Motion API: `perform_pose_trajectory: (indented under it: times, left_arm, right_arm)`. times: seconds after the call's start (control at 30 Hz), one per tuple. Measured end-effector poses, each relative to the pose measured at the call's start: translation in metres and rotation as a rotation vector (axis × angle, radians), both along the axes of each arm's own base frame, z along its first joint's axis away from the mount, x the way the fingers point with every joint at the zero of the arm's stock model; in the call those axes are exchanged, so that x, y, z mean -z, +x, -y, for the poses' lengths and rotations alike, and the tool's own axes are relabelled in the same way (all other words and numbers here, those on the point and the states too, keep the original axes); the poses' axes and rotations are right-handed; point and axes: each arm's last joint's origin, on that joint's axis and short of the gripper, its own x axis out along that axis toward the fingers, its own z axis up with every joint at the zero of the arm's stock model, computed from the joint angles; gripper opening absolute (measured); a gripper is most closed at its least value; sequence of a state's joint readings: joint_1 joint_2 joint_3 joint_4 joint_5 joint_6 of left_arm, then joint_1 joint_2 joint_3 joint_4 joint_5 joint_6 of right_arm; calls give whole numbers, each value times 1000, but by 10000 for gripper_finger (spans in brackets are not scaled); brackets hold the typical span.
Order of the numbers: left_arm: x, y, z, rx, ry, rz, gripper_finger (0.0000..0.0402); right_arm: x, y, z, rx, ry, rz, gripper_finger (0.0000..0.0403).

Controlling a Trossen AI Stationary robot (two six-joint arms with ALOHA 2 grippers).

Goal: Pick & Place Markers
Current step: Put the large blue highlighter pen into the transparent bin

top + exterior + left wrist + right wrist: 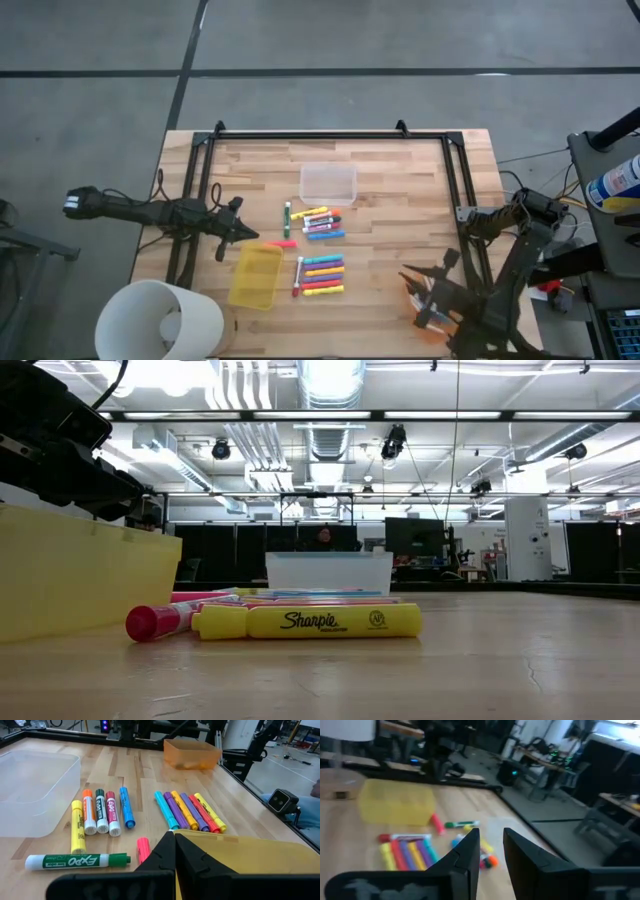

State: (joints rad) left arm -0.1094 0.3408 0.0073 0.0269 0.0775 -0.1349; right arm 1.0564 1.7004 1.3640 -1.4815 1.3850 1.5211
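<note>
Markers (320, 250) lie in rows at frame centre, light, stiff, slick-barrelled, best pinched mid-barrel; left gripper (246, 234) hovers beside them pinched closed on nothing, right gripper (490, 851) parted, lower right.

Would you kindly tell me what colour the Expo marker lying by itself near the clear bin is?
White with a green cap; the left wrist view shows it best.

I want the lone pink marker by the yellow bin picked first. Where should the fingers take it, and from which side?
Probably at mid-barrel, from straight above. The pink marker lies flat on the table, clear of the other markers but near the yellow bin, so close the fingers across its width. The left gripper is nearest.
</note>
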Motion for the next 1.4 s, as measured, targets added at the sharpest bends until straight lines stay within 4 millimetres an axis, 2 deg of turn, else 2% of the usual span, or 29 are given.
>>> perform_pose_trajectory:
  times: [0.27,0.53,0.73,0.87,1.0,1.1,1.23,1.4]
  left_arm:
    - [0,0,0,0,0,0,0]
    - [0,0,0,0,0,-1,0]
    - [0,0,0,0,0,0,0]
    - [0,0,0,0,0,0,0]
    - [0,0,0,0,0,0,0]
    - [0,0,0,0,0,0,0]
    - [0,0,0,0,0,-1,0]
    - [0,0,0,0,0,-1,0]
  right_arm:
    - [2,45,45,223,-33,-142,72]
    - [-2,72,104,414,-54,-341,75]
    - [-4,90,130,431,-65,-452,73]
    - [4,113,143,326,85,-568,61]
    - [14,142,149,-19,245,-656,42]
    - [15,155,153,-247,246,-671,26]
    - [12,161,164,-238,182,-645,10]
    - [11,170,168,-180,199,-489,9]
